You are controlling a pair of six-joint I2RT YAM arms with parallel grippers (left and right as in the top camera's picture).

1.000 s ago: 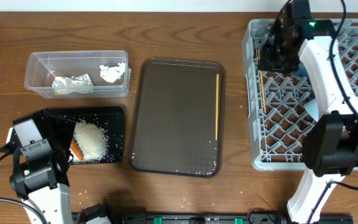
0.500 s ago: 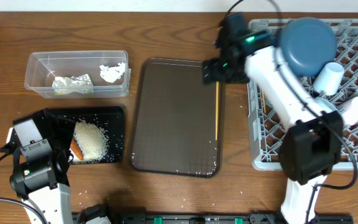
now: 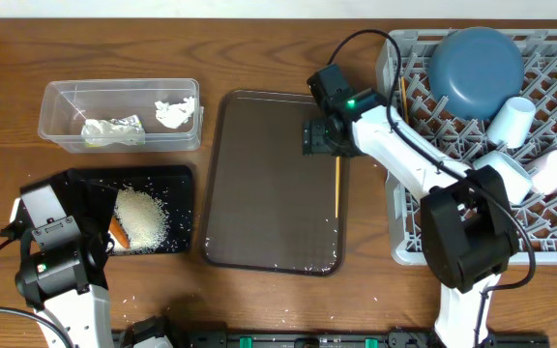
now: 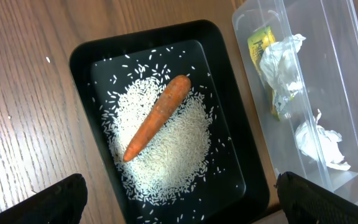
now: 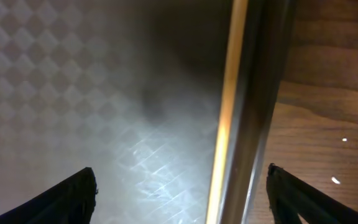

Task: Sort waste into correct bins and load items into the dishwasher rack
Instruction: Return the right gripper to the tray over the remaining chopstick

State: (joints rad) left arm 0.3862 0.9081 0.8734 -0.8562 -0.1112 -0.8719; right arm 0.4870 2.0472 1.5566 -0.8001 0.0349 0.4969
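Moved: right gripper [image 3: 319, 135] now over chopstick [image 3: 337, 188] on serving tray [image 3: 259, 184], spread, empty
Left gripper [image 4: 182, 199]: wide open, empty
Black tray [image 4: 79, 56]: rice [image 4: 173, 168], carrot [image 4: 157, 118]
Clear tub [image 4: 348, 93]: tissue [image 4: 319, 140], foil [image 4: 281, 68], wrapper [image 4: 260, 40]
Dishwasher rack [image 3: 395, 203]: blue bowl [image 3: 475, 58], white cups [image 3: 511, 121]

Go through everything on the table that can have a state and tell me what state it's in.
left gripper: jaws open, empty.
right gripper: jaws open, above the chopstick.
chopstick: lying flat on the serving tray.
blue bowl: upside down in the rack.
white cup: on its side in the rack.
clear tub: holds tissue and foil.
black tray: holds rice and carrot.
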